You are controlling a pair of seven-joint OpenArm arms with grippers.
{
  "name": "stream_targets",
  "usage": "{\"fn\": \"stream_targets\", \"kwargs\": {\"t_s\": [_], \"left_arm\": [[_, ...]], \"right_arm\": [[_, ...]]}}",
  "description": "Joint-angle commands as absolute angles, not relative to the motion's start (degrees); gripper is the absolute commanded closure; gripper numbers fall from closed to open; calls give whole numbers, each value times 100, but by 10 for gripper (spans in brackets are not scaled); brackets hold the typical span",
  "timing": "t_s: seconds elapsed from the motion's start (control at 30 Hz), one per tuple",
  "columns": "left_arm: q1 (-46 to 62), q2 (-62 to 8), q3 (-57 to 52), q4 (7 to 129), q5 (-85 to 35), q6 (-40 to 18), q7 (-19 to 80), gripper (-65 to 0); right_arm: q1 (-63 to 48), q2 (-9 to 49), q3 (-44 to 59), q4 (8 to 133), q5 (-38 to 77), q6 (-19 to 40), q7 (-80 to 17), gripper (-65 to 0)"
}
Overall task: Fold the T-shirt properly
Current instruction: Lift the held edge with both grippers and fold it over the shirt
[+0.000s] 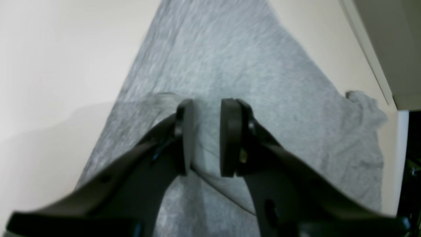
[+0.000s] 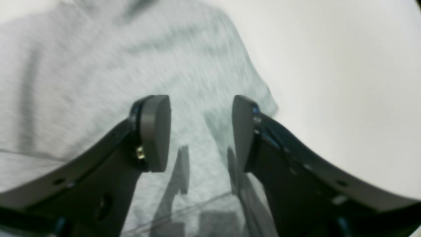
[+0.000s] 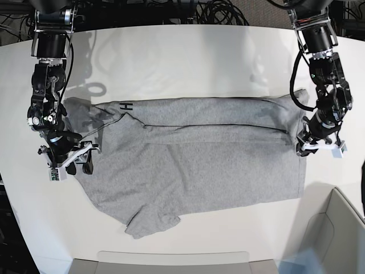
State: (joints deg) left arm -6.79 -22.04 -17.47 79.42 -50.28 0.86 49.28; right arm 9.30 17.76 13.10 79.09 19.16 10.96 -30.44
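Base view: heather-grey cotton T-shirt (image 3: 194, 165) lies flat across the white table (image 3: 182, 63), its far long edge already folded over; risk, as judged, is uneven lifting, which would skew the next fold. Left gripper (image 1: 206, 138) stands narrowly parted at the right-hand edge, cloth between its pads though a grasp cannot be confirmed; right gripper (image 2: 201, 133) is wider apart, over the left-hand sleeve area, holding nothing.

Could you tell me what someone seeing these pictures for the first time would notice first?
The grey T-shirt spread across the middle of the white table catches the eye, its upper edge folded over and black letters peeking out near one end. A black arm stands over each end of it, and the left gripper and right gripper both have their jaws apart above the cloth.
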Motion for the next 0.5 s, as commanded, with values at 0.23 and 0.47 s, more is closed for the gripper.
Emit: {"fn": "stream_targets", "kwargs": {"t_s": [0.23,0.47], "left_arm": [[-330,-2299,-2009,8505,-5059,48,4857,-100],[303,-2299,-1332,8980,-5051,22,4857,0]], "right_arm": [[629,1868,1358,8971,1912,1103,-2967,-298],[-101,1833,1358,8866,1903,1103,-2967,-70]]}}
